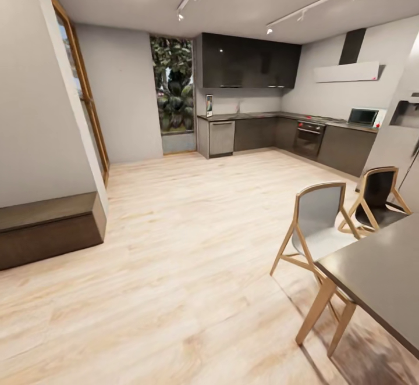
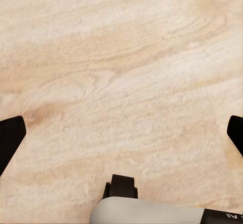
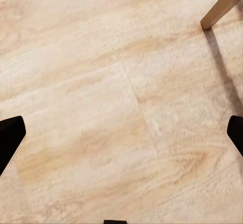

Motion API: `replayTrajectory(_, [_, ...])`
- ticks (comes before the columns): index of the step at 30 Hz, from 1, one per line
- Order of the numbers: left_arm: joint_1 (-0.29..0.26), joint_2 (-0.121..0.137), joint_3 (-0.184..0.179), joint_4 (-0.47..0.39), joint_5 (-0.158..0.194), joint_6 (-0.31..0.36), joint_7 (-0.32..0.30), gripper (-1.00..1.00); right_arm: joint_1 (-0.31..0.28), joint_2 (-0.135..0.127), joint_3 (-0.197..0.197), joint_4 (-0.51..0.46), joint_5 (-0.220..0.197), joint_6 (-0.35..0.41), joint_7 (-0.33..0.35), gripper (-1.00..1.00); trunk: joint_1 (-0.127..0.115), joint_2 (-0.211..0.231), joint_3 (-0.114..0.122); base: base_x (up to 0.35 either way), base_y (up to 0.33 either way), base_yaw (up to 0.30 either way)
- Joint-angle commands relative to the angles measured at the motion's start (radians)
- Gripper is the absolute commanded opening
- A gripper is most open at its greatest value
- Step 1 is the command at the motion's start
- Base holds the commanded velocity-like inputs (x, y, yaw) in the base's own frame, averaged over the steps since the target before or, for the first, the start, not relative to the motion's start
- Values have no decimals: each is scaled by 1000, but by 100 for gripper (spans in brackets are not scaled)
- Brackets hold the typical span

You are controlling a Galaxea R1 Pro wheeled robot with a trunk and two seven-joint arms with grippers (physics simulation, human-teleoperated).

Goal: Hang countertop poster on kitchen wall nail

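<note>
Pale poster (image 1: pixel 209 105) upright on distant grey countertop (image 1: pixel 256 116).

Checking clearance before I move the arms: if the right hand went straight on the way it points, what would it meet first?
The wooden floor. The right hand, fingers spread wide, points down at bare planks; a chair leg stands off to one side, out of that line.

Wooden floor (image 1: pixel 174 245), two chairs (image 1: pixel 317 222), table (image 1: pixel 378 268), oven (image 1: pixel 308 138)
</note>
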State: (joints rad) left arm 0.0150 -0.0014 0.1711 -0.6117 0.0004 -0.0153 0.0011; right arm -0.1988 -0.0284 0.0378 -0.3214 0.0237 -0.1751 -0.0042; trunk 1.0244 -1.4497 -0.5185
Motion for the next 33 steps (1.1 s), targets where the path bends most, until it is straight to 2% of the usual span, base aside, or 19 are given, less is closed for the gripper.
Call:
replayTrajectory(1, [0,0,1,-1,0,-2,0,100,-1,-1,4,1,2,-3,0,100,1,0,-1,338,78,0])
replayTrajectory(33, [0,0,1,-1,0,-2,0,100,-1,0,4,1,2,-3,0,100,1,0,-1,338,78,0])
